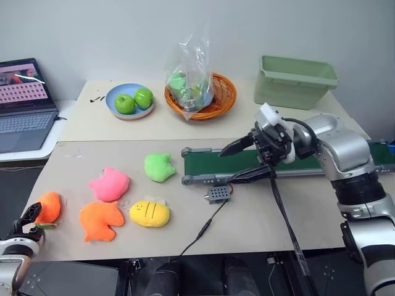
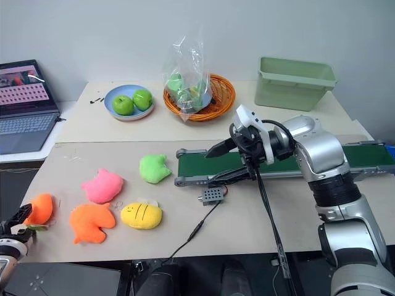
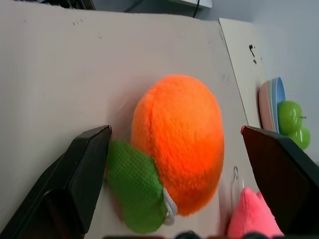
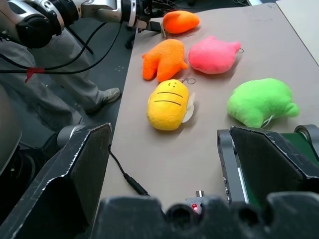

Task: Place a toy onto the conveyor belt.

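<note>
Table's near-left corner holds the toy (image 3: 177, 142), sitting between your left hand's (image 1: 29, 223) wide-spread fingers but not gripped, so closing now could pinch just the green end and drop it before the conveyor belt (image 1: 247, 161), well apart. Right hand (image 1: 247, 159) hangs wide over the belt, empty; the toy's face marks aren't visible.

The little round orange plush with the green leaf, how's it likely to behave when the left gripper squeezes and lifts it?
The toy looks fuzzy and stuffed, so it will probably squash between the open left gripper fingers rather than slip. It seems light for its size. Its rounded shape may roll if nudged, though the green leaf end could damp that.
</note>
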You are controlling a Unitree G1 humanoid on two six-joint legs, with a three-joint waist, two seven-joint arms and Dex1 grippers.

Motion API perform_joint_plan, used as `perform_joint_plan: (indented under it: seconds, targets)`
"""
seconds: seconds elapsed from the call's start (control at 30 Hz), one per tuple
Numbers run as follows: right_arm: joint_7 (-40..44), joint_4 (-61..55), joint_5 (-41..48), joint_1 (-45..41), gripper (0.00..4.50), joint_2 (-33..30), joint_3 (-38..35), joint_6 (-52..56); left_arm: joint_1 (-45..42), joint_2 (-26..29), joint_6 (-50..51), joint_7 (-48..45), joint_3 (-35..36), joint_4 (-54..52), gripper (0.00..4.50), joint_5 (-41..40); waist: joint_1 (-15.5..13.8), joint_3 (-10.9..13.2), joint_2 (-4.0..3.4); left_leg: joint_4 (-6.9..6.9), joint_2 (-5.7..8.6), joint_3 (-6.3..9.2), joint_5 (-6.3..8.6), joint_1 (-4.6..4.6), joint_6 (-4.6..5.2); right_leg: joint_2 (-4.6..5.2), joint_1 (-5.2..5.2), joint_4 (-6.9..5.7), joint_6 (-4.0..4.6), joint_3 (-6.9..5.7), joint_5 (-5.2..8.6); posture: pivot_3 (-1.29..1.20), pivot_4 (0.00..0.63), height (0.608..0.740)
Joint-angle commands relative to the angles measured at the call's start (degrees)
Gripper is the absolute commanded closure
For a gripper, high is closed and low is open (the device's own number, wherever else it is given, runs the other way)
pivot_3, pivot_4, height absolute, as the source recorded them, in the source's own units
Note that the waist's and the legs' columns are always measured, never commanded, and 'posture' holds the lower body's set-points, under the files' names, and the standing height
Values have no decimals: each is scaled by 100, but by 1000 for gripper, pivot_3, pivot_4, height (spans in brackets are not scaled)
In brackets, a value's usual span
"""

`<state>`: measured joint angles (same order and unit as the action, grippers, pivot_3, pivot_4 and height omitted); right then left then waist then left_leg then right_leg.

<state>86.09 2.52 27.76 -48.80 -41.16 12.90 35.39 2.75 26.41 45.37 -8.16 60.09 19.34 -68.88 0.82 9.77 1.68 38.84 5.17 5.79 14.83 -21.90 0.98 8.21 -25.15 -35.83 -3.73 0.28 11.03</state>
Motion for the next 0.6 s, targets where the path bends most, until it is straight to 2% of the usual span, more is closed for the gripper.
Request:
perform_joint_plan:
  seconds: [0.03,0.17,0.2,0.23,0.27,0.37,0.53,0.6]
  targets:
    - [-54,-219,48,-27,0,-78,-220,-30,193,-132,28,-111,-63,2,1073,-18,-1,0,0,0,0,-1,0,1,0,0,0,0,0,0,0,0,150,740]
    - [-59,-205,17,-16,0,-86,-209,-64,168,-168,-79,-355,-59,-81,2760,-124,-7,0,0,0,-1,-3,0,2,0,-1,1,0,0,0,0,0,150,740]
    - [-60,-198,7,-16,0,-87,-207,-76,170,-175,-115,-497,-50,-185,3045,-175,-8,0,0,0,-1,-3,0,2,0,-1,1,0,0,0,0,0,150,740]
    - [-61,-195,-1,-15,0,-88,-205,-83,174,-179,-147,-611,-42,-282,3514,-219,-8,0,0,0,-1,-3,0,1,0,-1,1,-1,0,-1,0,0,150,740]
    - [-60,-183,-13,-15,0,-87,-204,-98,154,-189,-196,-698,-15,-366,3738,-276,-8,0,1,0,-2,-3,0,1,0,-1,1,0,0,-1,0,0,150,740]
    - [-63,-175,-42,3,0,-76,-208,-139,89,-232,-431,-994,87,-882,3738,-471,-7,0,1,0,-2,-3,1,-3,0,-1,-1,1,0,-1,0,0,150,740]
    - [-87,-165,-81,50,0,-54,-203,-216,62,-291,-1233,-1343,-194,-1932,3738,-60,-7,1,4,0,-3,-4,1,-5,0,-1,0,5,1,0,-1,0,150,740]
    - [-98,-166,-88,60,0,-45,-202,-235,-17,-274,-1599,-1249,-454,-2281,3738,370,-11,1,4,0,-3,-4,1,-4,0,-1,0,5,1,0,-1,0,150,740]
